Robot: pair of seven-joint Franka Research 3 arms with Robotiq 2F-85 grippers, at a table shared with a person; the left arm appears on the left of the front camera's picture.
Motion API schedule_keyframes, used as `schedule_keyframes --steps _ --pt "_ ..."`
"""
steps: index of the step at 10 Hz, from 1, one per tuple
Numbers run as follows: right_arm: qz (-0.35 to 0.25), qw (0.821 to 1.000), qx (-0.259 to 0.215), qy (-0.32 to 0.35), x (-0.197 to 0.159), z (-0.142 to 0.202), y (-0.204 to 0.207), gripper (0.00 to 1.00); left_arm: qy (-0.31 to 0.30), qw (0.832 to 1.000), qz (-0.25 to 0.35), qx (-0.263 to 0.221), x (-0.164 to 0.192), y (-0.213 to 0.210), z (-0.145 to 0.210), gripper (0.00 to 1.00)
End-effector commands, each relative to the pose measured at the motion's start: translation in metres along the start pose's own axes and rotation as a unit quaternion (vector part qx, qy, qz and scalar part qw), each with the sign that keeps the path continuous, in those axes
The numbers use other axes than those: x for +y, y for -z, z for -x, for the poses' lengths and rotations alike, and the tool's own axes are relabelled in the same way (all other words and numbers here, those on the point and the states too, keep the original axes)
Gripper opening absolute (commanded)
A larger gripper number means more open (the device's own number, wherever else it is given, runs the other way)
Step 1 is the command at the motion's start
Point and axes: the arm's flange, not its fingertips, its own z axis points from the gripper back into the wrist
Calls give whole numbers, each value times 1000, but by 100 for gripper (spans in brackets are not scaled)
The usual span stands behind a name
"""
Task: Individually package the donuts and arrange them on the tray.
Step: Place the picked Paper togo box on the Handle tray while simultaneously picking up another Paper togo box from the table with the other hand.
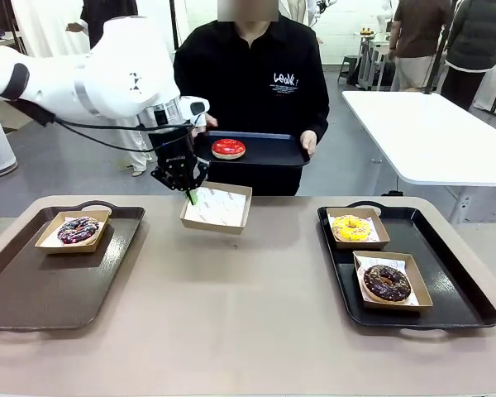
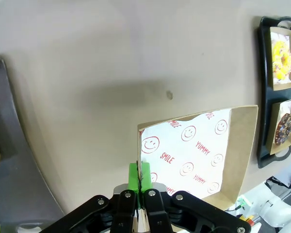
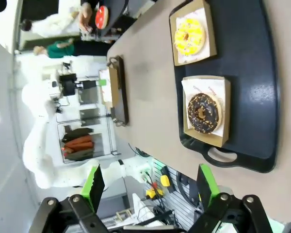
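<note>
Slippage is the risk: the left gripper (image 1: pixel 191 192) pinches only 1 thin wall of the empty box (image 1: pixel 217 208), held above the table toward the person's tray (image 1: pixel 269 152) bearing the red donut (image 1: pixel 228 148), while the right gripper (image 3: pixel 152 187) stands wide, empty.

Glossy glazed donuts (image 1: pixel 351 227) sit in matt cardboard boxes (image 1: pixel 217 208) with printed paper.

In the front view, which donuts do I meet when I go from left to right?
Purple donut → red donut → yellow donut → chocolate donut.
</note>
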Motion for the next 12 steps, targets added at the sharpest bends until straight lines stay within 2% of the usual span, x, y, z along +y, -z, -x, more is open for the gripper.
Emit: schedule_keyframes --steps 1,5,7,9,12 --pt "-45 999 -1 -6 -23 6 -2 100 3 1000 -15 -3 -12 -2 -18 0" --pt "-63 998 9 5 -59 14 10 100 -8 1000 -21 -9 -16 -4 -41 0" --pt "-62 998 9 1 -64 16 14 100 -4 999 -34 -9 -16 -3 -47 0" --pt "-49 999 17 15 -63 15 13 100 -1 997 -78 -23 -18 1 -45 0" --pt "-49 999 17 15 -63 15 13 100 8 998 -56 -21 -14 2 -42 0"
